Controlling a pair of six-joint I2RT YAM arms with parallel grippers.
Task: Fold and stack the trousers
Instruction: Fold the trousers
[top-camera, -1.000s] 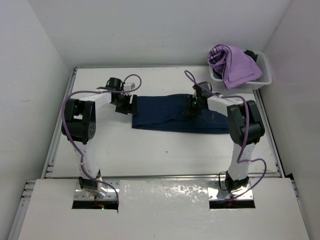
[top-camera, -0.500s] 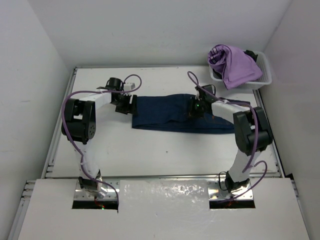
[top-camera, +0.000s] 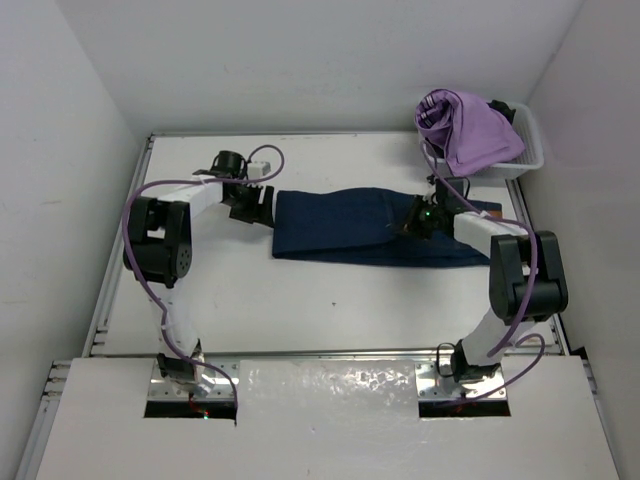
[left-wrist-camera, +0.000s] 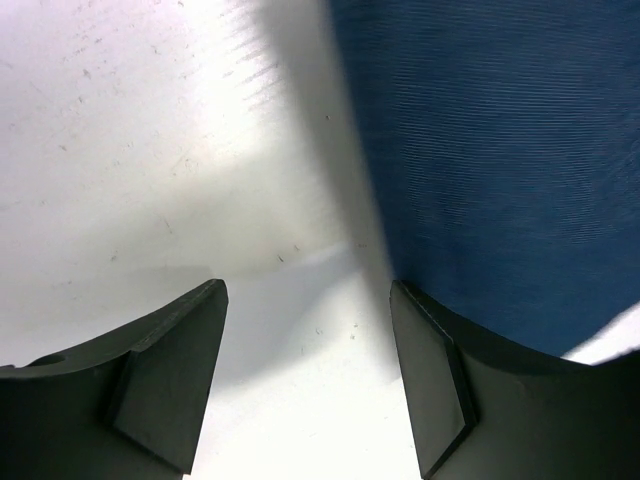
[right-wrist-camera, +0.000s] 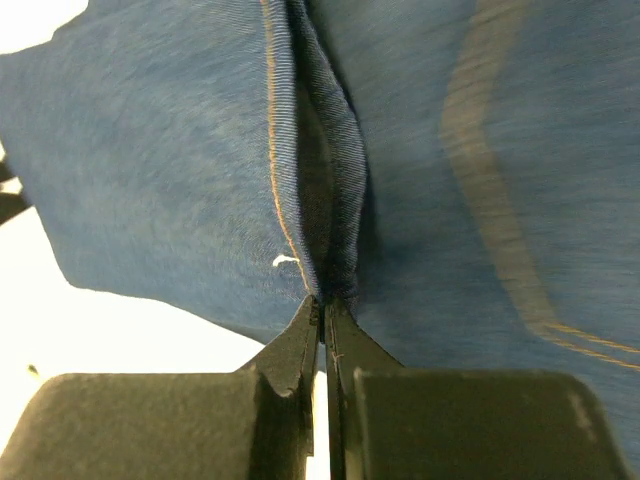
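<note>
The dark blue trousers (top-camera: 335, 228) lie folded in a long band across the middle of the table. My right gripper (top-camera: 412, 224) is shut on a raised fold of denim with an orange-stitched seam (right-wrist-camera: 285, 170), pinched at the tips of the right gripper (right-wrist-camera: 322, 300). At the band's left end my left gripper (top-camera: 262, 206) stands open. In the left wrist view the left gripper (left-wrist-camera: 305, 290) has only bare table between its fingers. The right finger (left-wrist-camera: 430, 380) sits right at the edge of the trousers (left-wrist-camera: 500, 150).
A white basket (top-camera: 532, 152) at the back right corner holds a lilac-purple garment (top-camera: 465, 128). The table's raised rim (top-camera: 120, 250) runs along the left side, with walls close on the left, back and right.
My right gripper has shut on the denim fold and moved right, pulling the upper layer with it. The trousers' left edge has shifted slightly right. The left gripper has stayed open in place.
</note>
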